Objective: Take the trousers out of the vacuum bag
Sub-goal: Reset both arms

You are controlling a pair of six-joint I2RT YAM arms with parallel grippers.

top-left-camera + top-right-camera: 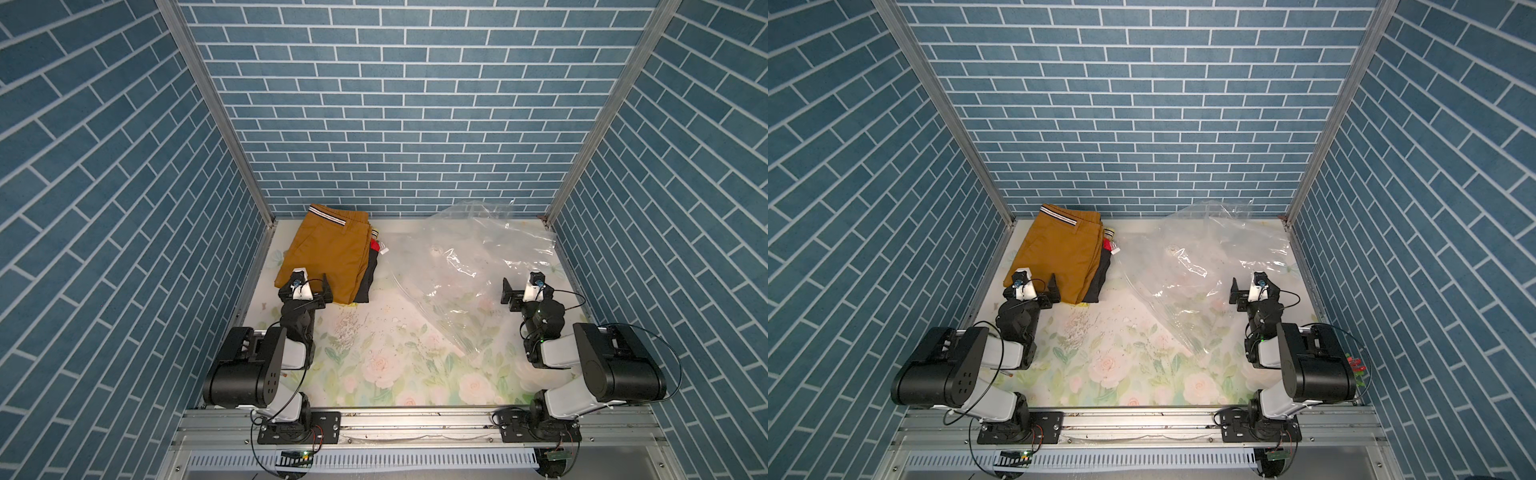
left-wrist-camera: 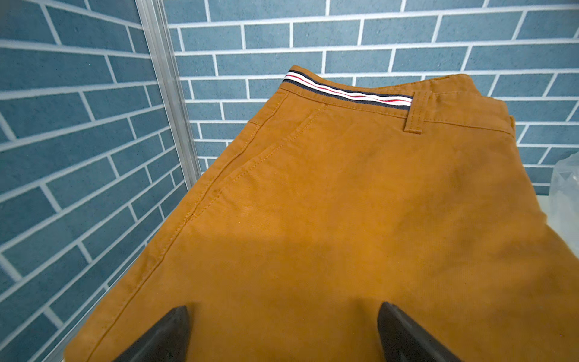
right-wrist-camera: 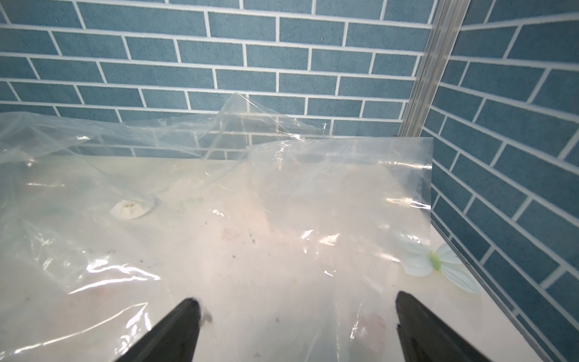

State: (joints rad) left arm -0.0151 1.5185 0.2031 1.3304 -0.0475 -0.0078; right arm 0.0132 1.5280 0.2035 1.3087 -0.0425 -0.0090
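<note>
Folded ochre-brown trousers (image 1: 328,253) stacked outside the clear crinkly vacuum bag (image 1: 469,266), which looks empty; left gripper (image 2: 283,332) and right gripper (image 3: 296,329) both spread wide, holding nothing. Packing not done yet; next: bag the stack.

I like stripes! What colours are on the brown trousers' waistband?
Navy, white and red stripes on the waistband, clearest in the left wrist view.

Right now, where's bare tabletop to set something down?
Best patch: the floral tabletop nearest the arm bases, between both arms. A narrower strip runs between the folded ochre-brown trousers stack and the crinkly transparent vacuum bag, strewn with small debris. Crowded: far left corner holds the stack, far right the bag. Left gripper and right gripper hang open.
</note>
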